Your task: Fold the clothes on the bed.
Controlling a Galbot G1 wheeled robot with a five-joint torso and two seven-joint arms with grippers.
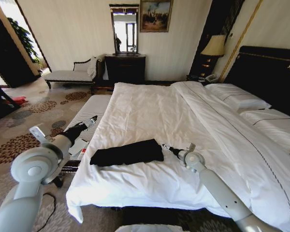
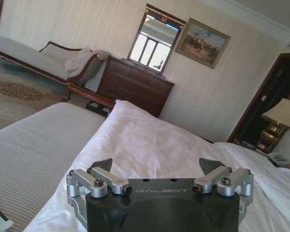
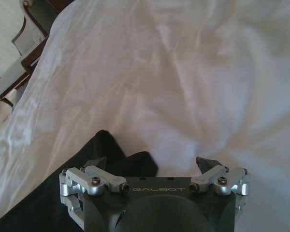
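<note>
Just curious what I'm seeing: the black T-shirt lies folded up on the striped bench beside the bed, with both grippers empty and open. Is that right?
Not quite. The black T-shirt lies on the bed's white duvet near the foot edge, not on the striped bench; the head view shows it. The rest holds: the left gripper and right gripper are open and empty.

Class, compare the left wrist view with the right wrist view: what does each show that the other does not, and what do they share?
Left wrist view alone: the dark wooden dresser with its mirror, a framed painting, a lamp, the chaise longue, the striped bench beside the bed, and the open left gripper.

Right wrist view alone: the black T-shirt, folded, lying on the duvet just by the open right gripper.

Both: the white duvet and an empty, open gripper in the foreground.
</note>
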